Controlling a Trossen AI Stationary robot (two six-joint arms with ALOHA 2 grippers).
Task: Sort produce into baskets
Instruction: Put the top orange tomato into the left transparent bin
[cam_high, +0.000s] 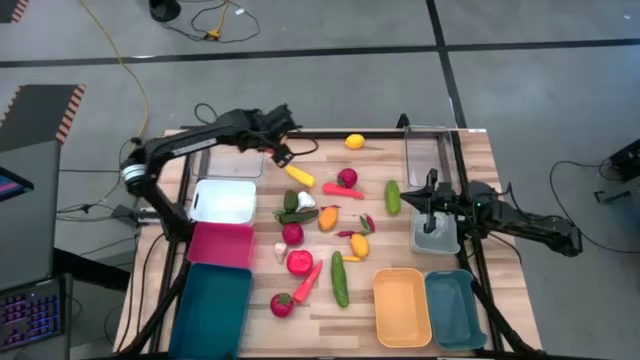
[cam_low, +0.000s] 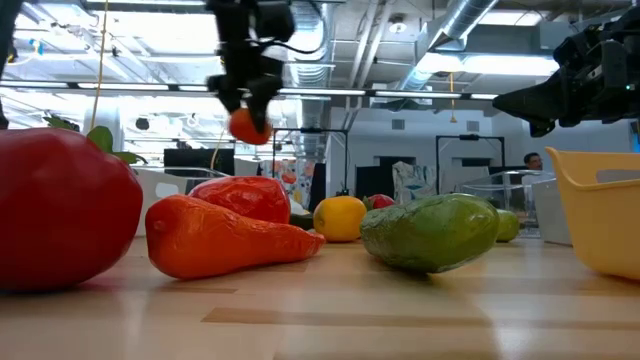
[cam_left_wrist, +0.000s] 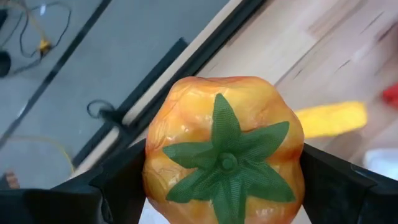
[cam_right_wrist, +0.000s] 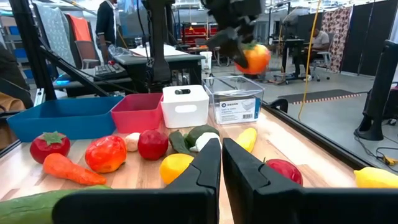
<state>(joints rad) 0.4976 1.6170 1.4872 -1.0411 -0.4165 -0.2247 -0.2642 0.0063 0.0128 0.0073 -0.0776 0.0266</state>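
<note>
Fingers of the left gripper (cam_left_wrist: 224, 186) clamp an orange tomato (cam_left_wrist: 224, 146) between them, aloft.

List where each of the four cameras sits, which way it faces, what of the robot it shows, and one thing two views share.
High view: above, looking straight down on the table; both arms show.
Low view: at tabletop height, facing the room; the left gripper hangs from above.
Left wrist view: on the left arm, looking down at the floor and table edge; its fingers flank an orange tomato.
Right wrist view: on the right arm, facing across the table past its closed right gripper.
Shared: the orange tomato shows in the low and both wrist views.
</note>
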